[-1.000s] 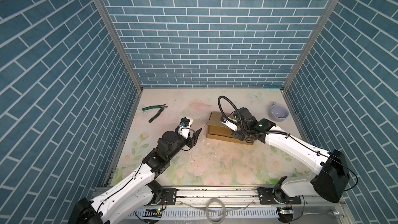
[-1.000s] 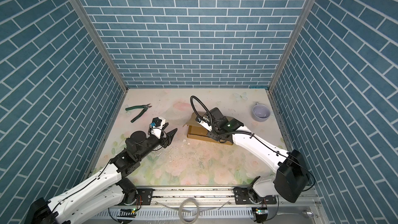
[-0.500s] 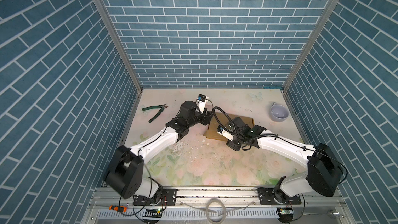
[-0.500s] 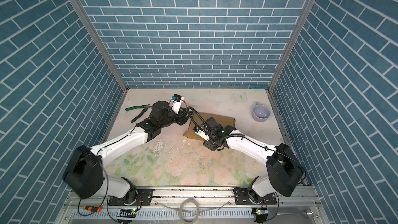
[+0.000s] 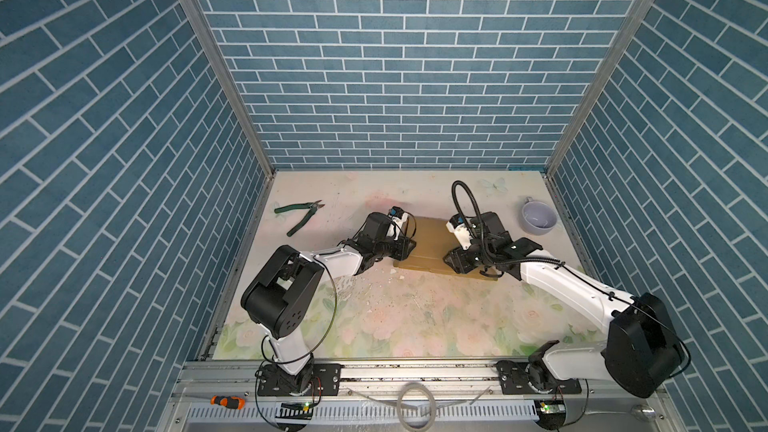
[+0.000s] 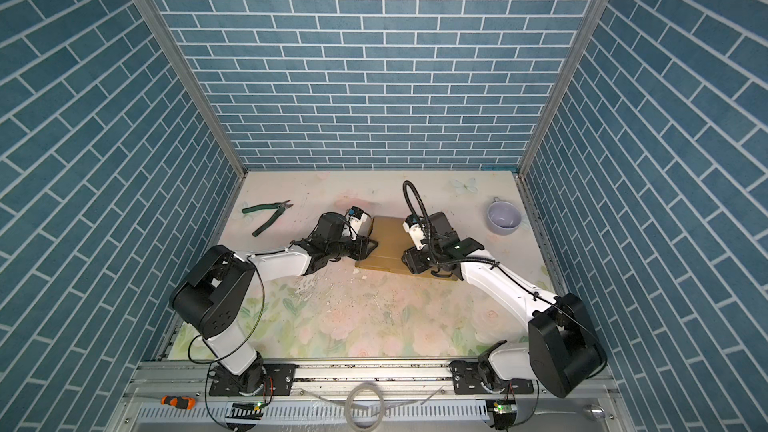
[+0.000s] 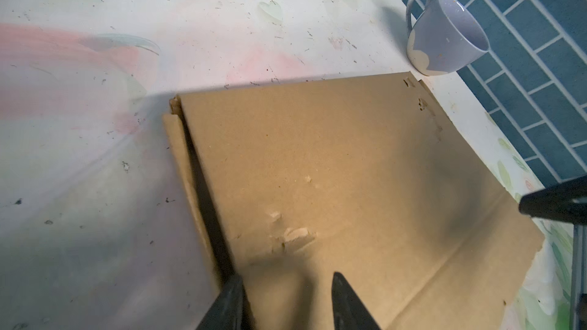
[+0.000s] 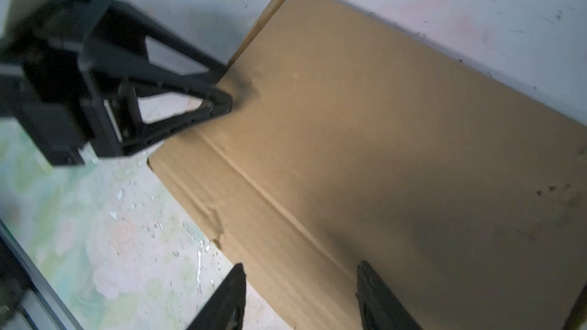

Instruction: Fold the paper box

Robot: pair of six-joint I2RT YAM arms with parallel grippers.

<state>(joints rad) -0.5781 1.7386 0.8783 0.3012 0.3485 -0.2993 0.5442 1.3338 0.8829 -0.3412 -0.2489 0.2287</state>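
The paper box (image 5: 430,243) (image 6: 388,243) lies flat and brown mid-table, lid down, with a creased front flap (image 8: 254,204). My left gripper (image 5: 409,245) (image 6: 371,247) sits at the box's left edge. In the left wrist view it (image 7: 286,280) is open, both tips low over the lid, one by the gap along the side flap (image 7: 178,160). My right gripper (image 5: 451,259) (image 8: 300,269) is open at the front right, one tip over the table and one over the box. The right wrist view shows the left gripper (image 8: 224,87) touching the box's edge.
Green-handled pliers (image 5: 299,216) lie at the back left. A lavender cup (image 5: 538,218) (image 7: 444,36) stands near the right wall, just beyond the box's far corner. An orange-handled screwdriver (image 5: 226,401) rests on the front rail. Crumbs speckle the floral mat (image 5: 395,317).
My left arm swung from the table's front left to the box's left edge, its jaws narrowing. My right gripper sank a little at the box's front right, jaws wider. The box now lies flatter.
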